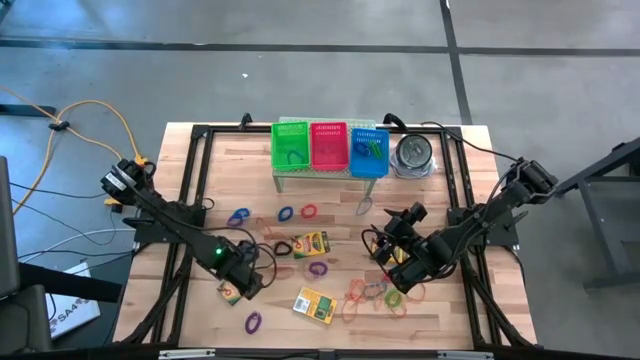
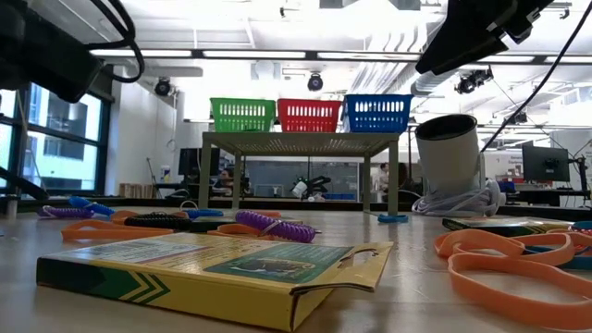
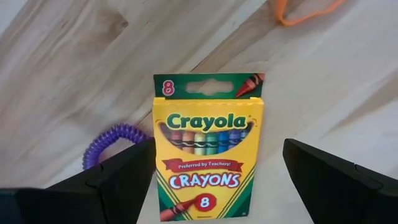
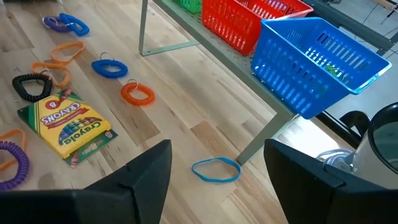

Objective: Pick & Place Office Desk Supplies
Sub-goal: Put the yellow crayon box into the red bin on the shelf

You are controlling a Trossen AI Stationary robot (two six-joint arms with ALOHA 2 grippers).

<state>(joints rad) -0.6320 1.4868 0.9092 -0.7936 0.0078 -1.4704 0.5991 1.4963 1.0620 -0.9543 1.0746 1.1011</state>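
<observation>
A yellow-and-green crayon box (image 3: 208,155) lies flat on the wooden table, near its left front (image 1: 231,293). My left gripper (image 3: 216,146) hovers over it, open and pointing down, one finger on each side of the box; I cannot tell whether either touches it. A purple coiled band (image 3: 112,140) lies beside the box. Two more crayon boxes lie at mid-table (image 1: 311,243) and near the front (image 1: 315,305). My right gripper (image 4: 217,149) hangs open above the table's right half (image 1: 392,250), holding nothing. Coloured band loops (image 1: 375,293) lie scattered.
A green (image 1: 292,145), a red (image 1: 328,145) and a blue basket (image 1: 368,150) stand on a low grey rack at the far edge. The silvery tin (image 1: 413,155) is to their right. A blue band (image 4: 216,169) lies by the rack's leg.
</observation>
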